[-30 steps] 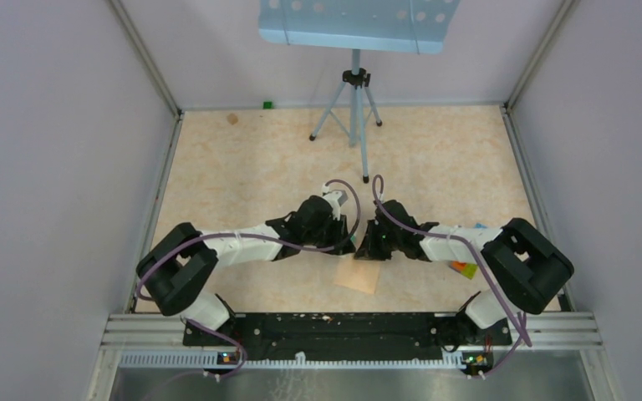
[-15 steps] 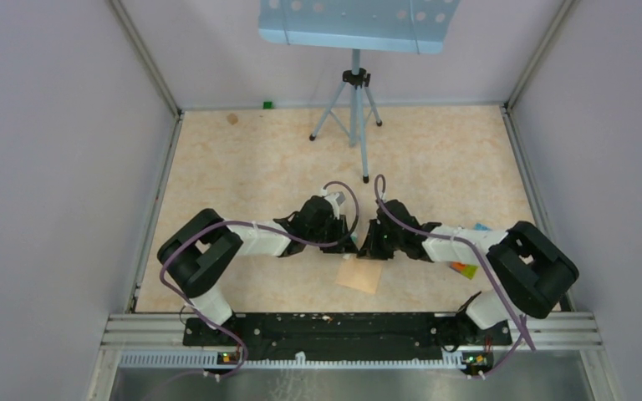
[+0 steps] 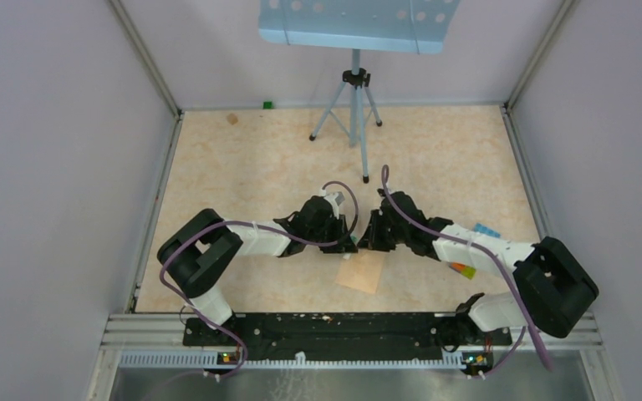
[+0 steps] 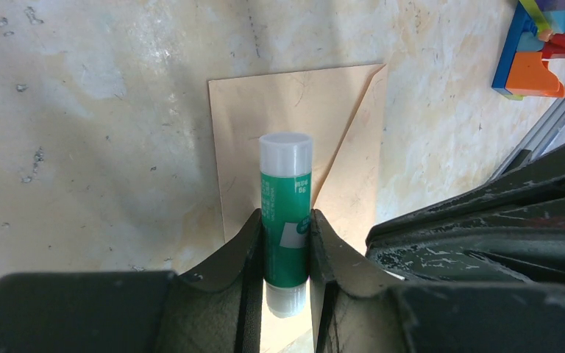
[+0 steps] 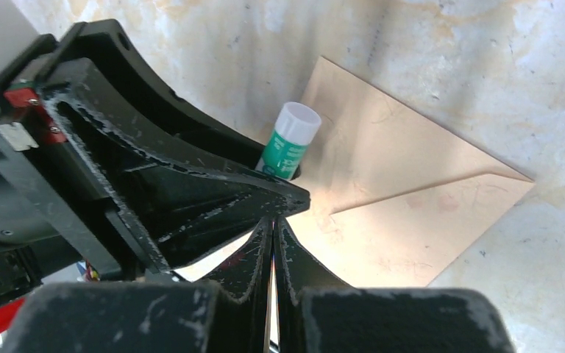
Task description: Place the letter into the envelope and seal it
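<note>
The tan envelope (image 3: 363,272) lies flat on the table near the front, its flap folded down; it also shows in the left wrist view (image 4: 301,110) and the right wrist view (image 5: 412,198). The cream letter is not in view. My left gripper (image 3: 347,243) is shut on a green glue stick with a white cap (image 4: 285,198), held just above the envelope's far edge. The glue stick also shows in the right wrist view (image 5: 288,144). My right gripper (image 3: 369,240) is shut with nothing seen between its fingers (image 5: 294,250), close beside the left gripper over the envelope.
A tripod stand (image 3: 354,109) with a blue perforated tray (image 3: 355,21) stands at the back centre. Coloured blocks (image 3: 466,269) lie under the right arm and show in the left wrist view (image 4: 537,51). A small green object (image 3: 267,104) sits at the back wall.
The left arm's elbow swung inward early on, then held still. The right arm's elbow moved out to the right and its gripper shifted slightly back. The envelope has not moved.
</note>
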Tool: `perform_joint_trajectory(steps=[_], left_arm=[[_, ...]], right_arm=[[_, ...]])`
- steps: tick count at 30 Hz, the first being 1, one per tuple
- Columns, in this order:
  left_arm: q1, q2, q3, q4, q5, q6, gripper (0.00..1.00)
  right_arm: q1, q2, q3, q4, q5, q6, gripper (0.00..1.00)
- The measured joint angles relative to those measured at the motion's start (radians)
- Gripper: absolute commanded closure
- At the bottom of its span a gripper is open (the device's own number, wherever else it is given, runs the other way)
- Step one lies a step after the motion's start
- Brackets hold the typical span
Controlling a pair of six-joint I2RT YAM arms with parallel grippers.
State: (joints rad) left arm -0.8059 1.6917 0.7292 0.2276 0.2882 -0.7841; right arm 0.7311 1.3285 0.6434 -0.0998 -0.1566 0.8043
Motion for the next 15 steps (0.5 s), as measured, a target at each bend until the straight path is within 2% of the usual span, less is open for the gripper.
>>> perform_joint_trajectory(steps=[15], left_arm=[[0.000,0.000,0.000,-0.002,-0.001,0.000,1.00]], right_arm=[[0.000,0.098,-0.043,0.002,0.010,-0.012,1.00]])
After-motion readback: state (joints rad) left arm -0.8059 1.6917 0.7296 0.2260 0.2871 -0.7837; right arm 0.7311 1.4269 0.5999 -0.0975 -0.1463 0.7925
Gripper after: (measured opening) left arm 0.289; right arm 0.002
